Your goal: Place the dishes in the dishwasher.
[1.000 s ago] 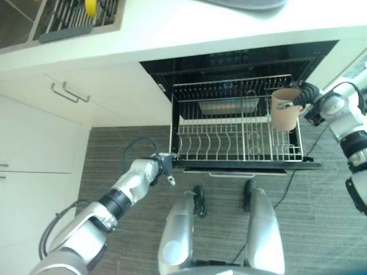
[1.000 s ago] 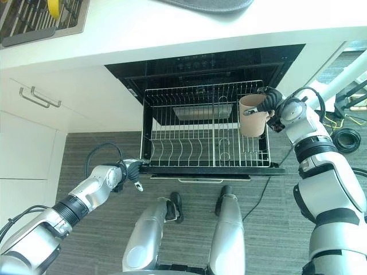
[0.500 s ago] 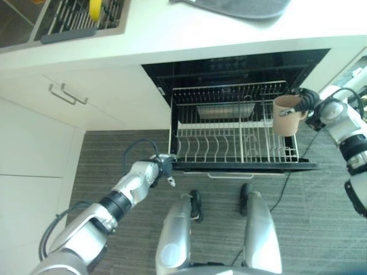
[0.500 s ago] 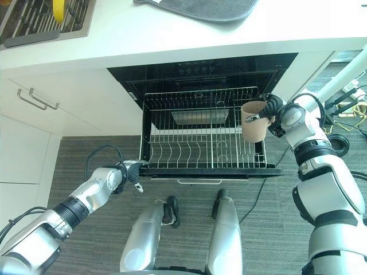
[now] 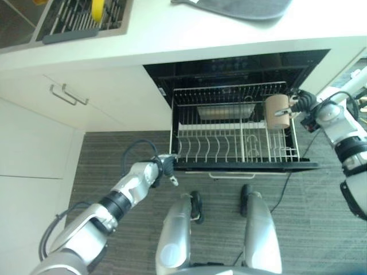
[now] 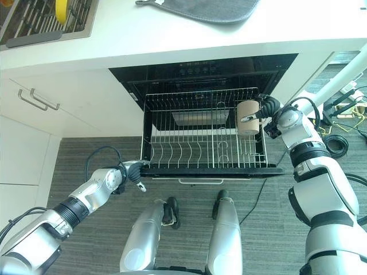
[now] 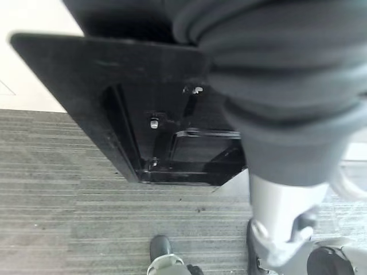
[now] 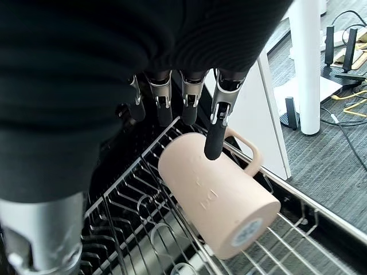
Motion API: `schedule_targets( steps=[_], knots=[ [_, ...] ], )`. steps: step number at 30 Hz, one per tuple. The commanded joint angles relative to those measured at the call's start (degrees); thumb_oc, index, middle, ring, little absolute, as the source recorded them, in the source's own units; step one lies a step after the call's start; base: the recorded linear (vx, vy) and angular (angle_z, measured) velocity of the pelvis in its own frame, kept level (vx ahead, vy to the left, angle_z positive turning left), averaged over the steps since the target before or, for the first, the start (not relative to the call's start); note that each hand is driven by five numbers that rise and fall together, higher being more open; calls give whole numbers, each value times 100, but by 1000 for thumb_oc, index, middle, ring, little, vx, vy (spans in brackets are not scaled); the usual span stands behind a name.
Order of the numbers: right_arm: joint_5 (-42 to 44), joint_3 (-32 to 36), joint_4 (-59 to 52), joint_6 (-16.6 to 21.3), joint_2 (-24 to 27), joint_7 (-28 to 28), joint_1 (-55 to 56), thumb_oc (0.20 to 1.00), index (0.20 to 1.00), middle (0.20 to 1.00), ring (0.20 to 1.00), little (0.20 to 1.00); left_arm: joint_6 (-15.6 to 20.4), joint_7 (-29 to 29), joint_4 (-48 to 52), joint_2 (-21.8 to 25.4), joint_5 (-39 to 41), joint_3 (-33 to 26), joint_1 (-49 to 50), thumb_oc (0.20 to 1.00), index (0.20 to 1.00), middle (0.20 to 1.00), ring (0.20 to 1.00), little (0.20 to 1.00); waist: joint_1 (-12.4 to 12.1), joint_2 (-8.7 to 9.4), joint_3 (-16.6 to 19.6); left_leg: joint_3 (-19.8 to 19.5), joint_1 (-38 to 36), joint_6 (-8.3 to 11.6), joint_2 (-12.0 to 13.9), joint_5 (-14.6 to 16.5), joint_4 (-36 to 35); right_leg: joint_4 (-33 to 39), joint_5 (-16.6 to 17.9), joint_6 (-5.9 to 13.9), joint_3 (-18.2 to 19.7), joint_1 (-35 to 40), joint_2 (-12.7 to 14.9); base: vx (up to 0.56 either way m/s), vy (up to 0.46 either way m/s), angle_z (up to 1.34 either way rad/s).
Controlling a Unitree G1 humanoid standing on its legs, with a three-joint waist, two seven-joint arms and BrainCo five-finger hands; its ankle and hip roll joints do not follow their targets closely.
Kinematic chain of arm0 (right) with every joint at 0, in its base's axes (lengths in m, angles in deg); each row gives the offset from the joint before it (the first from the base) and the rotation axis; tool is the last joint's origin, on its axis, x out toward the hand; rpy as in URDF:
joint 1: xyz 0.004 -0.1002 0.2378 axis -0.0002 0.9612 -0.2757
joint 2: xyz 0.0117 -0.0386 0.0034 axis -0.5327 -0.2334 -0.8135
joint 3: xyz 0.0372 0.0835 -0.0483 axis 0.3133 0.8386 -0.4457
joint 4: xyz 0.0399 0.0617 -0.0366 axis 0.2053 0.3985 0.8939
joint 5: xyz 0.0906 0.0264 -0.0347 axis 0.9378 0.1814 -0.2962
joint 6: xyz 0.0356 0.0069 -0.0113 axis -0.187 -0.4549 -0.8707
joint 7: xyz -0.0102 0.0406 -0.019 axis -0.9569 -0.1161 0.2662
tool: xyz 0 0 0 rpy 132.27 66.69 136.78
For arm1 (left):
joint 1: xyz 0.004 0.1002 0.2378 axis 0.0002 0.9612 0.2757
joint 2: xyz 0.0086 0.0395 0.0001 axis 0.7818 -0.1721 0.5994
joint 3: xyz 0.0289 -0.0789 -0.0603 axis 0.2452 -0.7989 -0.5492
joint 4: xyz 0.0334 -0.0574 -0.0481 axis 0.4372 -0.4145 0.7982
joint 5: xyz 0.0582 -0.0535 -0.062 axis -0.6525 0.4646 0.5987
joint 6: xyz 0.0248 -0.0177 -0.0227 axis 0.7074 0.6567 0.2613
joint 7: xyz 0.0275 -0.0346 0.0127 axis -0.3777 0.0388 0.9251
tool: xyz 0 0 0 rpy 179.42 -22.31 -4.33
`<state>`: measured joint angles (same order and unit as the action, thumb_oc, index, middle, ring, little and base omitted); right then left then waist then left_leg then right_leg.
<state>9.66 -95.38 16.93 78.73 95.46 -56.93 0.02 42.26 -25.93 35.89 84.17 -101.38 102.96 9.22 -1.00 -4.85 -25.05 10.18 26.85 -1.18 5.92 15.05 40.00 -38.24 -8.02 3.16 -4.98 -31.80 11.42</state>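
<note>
One pale pink cylindrical mug with loop handle [image 8: 215, 197], tipped sideways, right hand [image 6: 268, 107] fingers [image 8: 214, 137] spread open over it, above wire dish rack's [image 6: 189, 150] right edge; left hand's [image 5: 166, 166] fingers: cannot tell.

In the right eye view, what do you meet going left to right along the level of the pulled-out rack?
Cabinet handles → left hand → dish rack → pink mug → right hand.
</note>
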Motion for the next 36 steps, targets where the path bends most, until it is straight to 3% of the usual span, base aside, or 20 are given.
schedule_targets(
  steps=[1, 3, 4, 5, 8, 9, 10, 11, 13, 16, 20, 23, 27, 29, 32, 35, 36],
  knots=[
    [613, 678, -893, 147, 109, 483, 514, 1000, 1000, 1000, 1000, 1000, 164, -200, 441, 240, 1026, 89, 1363, 1000, 1000, 1000, 1000, 1000, -78, 276, -284, -454, -178, 150, 52, -194, -635, 165, -277, 112, -230, 283, 143, -32, 43, 4],
    [774, 1142, -1731, 111, 120, 643, 1047, 1000, 1000, 1000, 1000, 1000, 229, -463, 1074, 371, 1505, -285, 1408, 1000, 1000, 1000, 1000, 1000, -26, 284, -311, -452, -272, 145, 50, -215, -719, 248, -255, 131, -217, 377, 121, -2, 21, 3],
    [926, 1831, -3001, 33, 65, 882, 1956, 1000, 1000, 1000, 1000, 1000, 469, -686, 1943, 506, 2306, -975, 1547, 1000, 1000, 1000, 1000, 1000, 37, 293, -326, -462, -381, 142, 42, -244, -825, 341, -227, 150, -234, 495, 103, 50, 5, -1],
    [941, 2175, -3584, 36, -31, 986, 2475, 1000, 1000, 1000, 1000, 1000, 713, -715, 2352, 530, 2668, -1382, 1651, 1000, 1000, 1000, 1000, 1000, 56, 299, -323, -478, -443, 137, 28, -264, -886, 396, -207, 162, -259, 568, 104, 99, -3, 9],
    [1095, 3221, -5019, 539, -795, 1089, 4124, 1000, 1000, 1000, 1000, 1000, 1806, -1017, 3276, 519, 4063, -2835, 2097, 1000, 1000, 1000, 1000, 1000, 144, 359, -245, -484, -780, 146, 5, -304, -1156, 653, -181, 203, -401, 932, 97, 133, -29, 18],
    [1162, 3417, -5198, 654, -1009, 1054, 4396, 1000, 1000, 1000, 1000, 1000, 2073, -962, 3406, 411, 4278, -3174, 2250, 1000, 1000, 1000, 1000, 1000, 154, 384, -204, -475, -873, 156, 4, -323, -1234, 743, -180, 200, -443, 1046, 87, 151, -52, 18],
    [1667, 3638, -5413, 687, -1266, 920, 4684, 1000, 1000, 1000, 1000, 1000, 2827, -984, 3538, 269, 4589, -3520, 2430, 1000, 1000, 1000, 1000, 1000, 169, 423, -140, -464, -1017, 173, 4, -369, -1384, 896, -167, 199, -500, 1215, 61, 156, -59, 18],
    [1979, 3802, -5615, 605, -1504, 816, 4889, 1000, 1000, 1000, 1000, 1000, 2961, -875, 3719, 108, 4698, -3787, 2539, 1000, 1000, 1000, 1000, 1000, 160, 453, -75, -446, -1137, 183, 12, -405, -1510, 1017, -157, 199, -544, 1345, 41, 180, -81, 10],
    [2444, 4045, -5856, 791, -1984, 835, 5326, 1000, 1000, 1000, 1000, 1000, 3570, -972, 3963, -208, 4781, -4208, 2846, 1000, 1000, 1000, 1000, 1000, 138, 519, 116, -402, -1416, 229, 29, -500, -1833, 1347, -132, 188, -617, 1677, -54, 164, -83, 9],
    [2489, 4260, -6399, 923, -2178, 1263, 5853, 1000, 1000, 1000, 1000, 1000, 4118, -1212, 4318, -485, 5001, -4618, 3238, 1000, 1000, 1000, 1000, 1000, 121, 554, 460, -358, -1905, 305, 12, -669, -2441, 1915, -86, 203, -678, 2213, -194, 154, -49, 1],
    [2782, 4382, -6763, 1204, -2291, 1591, 5954, 1000, 1000, 1000, 1000, 1000, 4385, -1426, 4508, -605, 5054, -4793, 3341, 1000, 1000, 1000, 1000, 1000, 92, 533, 859, -342, -2346, 397, 10, -922, -3102, 2593, 63, 248, -732, 2751, -314, 93, -24, 2],
    [2566, 4311, -7075, 1418, -2276, 1773, 5826, 1000, 1000, 1000, 1000, 1000, 4263, -1394, 4697, -712, 5631, -4766, 3252, 1000, 1000, 1000, 1000, 1000, 58, 497, 1120, -331, -2668, 480, 60, -1143, -3599, 3031, 197, 287, -769, 3124, -346, 18, -19, 8],
    [2291, 4176, -7390, 1630, -2150, 1676, 5762, 1000, 1000, 1000, 1000, 1000, 4468, -1841, 4816, -838, 5469, -4760, 3150, 1000, 1000, 1000, 1000, 1000, 32, 489, 1381, -222, -2997, 628, 174, -1388, -4211, 3746, 453, 348, -857, 3521, -363, -3, -10, 3],
    [2242, 4156, -7430, 1648, -2118, 1607, 5746, 1000, 1000, 1000, 1000, 1000, 4515, -1880, 4815, -860, 5476, -4754, 3137, 1000, 1000, 1000, 1000, 1000, 38, 479, 1418, -187, -3032, 656, 194, -1429, -4295, 3847, 491, 352, -866, 3573, -376, -12, 13, 8],
    [2031, 4138, -7680, 1481, -1932, 1451, 5777, 1000, 1000, 1000, 1000, 1000, 4280, -2030, 4852, -903, 5578, -4786, 3171, 1000, 1000, 1000, 1000, 1000, 19, 468, 1517, -229, -3065, 661, 193, -1427, -4308, 3804, 426, 342, -909, 3632, -383, -11, 6, 7],
    [1908, 4113, -7705, 1410, -1768, 1217, 5780, 1000, 1000, 1000, 1000, 1000, 4162, -1798, 4829, -942, 5812, -4847, 3198, 1000, 1000, 1000, 1000, 1000, -15, 494, 1545, -232, -3088, 687, 220, -1402, -4291, 3852, 405, 331, -972, 3709, -372, -2, -20, 8],
    [1991, 3727, -7882, 2281, -1647, 561, 5717, 1000, 1000, 1000, 1000, 1000, 4308, -1609, 4766, -801, 4987, -4564, 2842, 1000, 1000, 1000, 1000, 1000, 106, 614, 1730, -606, -3324, 381, -347, -1058, -4419, 3796, 420, 289, -712, 3520, -839, 1, 10, 3]
  ],
)
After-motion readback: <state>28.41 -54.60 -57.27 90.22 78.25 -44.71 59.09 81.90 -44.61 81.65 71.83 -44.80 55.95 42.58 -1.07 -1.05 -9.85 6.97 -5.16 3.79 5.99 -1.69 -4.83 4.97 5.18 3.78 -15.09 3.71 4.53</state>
